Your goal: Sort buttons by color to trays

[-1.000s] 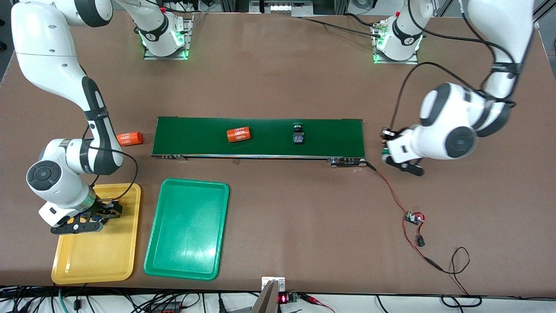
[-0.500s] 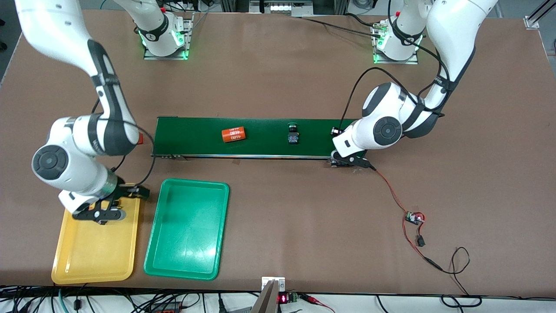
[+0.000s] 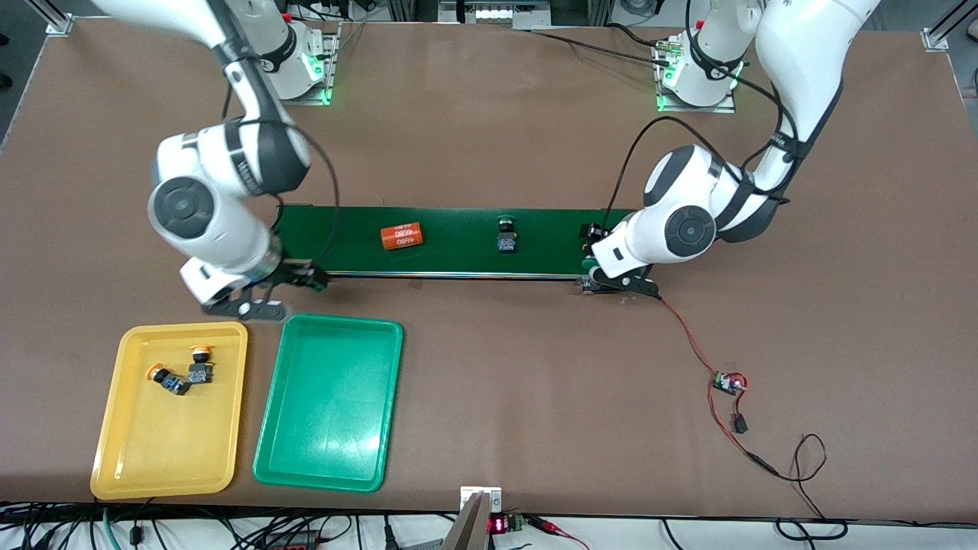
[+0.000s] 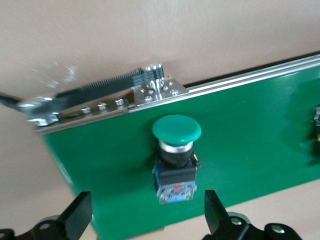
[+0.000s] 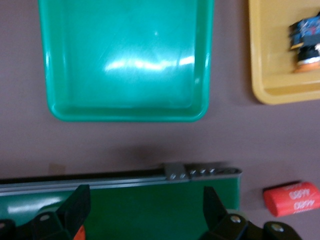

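Two yellow-capped buttons [image 3: 179, 372] lie in the yellow tray [image 3: 153, 451]. The green tray [image 3: 328, 451] holds nothing. One green-capped button [image 3: 505, 235] rides mid-belt on the conveyor [image 3: 458, 260]; another green-capped button [image 4: 175, 157] lies at the belt's left-arm end, under the left tool [image 4: 145, 220], fingers spread. The right tool [image 5: 142, 210], fingers spread, hangs over the belt's other end.
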Available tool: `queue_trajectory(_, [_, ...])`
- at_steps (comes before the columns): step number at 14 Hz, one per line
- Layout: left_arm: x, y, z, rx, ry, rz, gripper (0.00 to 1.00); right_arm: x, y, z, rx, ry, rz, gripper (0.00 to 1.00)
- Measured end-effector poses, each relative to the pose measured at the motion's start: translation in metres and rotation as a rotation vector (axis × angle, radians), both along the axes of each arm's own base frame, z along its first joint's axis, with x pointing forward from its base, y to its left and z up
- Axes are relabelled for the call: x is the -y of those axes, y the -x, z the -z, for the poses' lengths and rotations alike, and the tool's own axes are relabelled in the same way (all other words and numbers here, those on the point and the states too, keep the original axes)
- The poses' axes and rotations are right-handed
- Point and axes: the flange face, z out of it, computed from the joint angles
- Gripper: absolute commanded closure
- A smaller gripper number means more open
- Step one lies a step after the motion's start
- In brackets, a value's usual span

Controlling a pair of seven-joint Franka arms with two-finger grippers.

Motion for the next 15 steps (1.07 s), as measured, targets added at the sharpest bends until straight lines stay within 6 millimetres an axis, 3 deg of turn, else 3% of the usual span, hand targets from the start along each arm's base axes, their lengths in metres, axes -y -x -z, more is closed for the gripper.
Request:
queue_trajectory(5, [-0.019, -0.026, -0.125, 0.181, -0.005, -0.041, 0.00, -0.056, 0.034, 0.008, -0.015, 0.001, 0.051, 0.00])
queue_trajectory(7, [-0.049, -0.033, -0.164, 0.240, -0.030, -0.095, 0.00, -0.074, 0.042, 0.007, -0.008, -0.001, 0.061, 0.00])
queue_trajectory(11, [-0.147, -0.037, -0.209, 0.251, -0.112, -0.228, 0.00, -0.097, 0.050, 0.003, 0.024, -0.019, 0.070, 0.00])
queue_trajectory(15, [-0.198, -0.028, -0.244, 0.243, -0.164, -0.188, 0.00, -0.115, 0.058, 0.002, 0.038, -0.034, 0.048, 0.00])
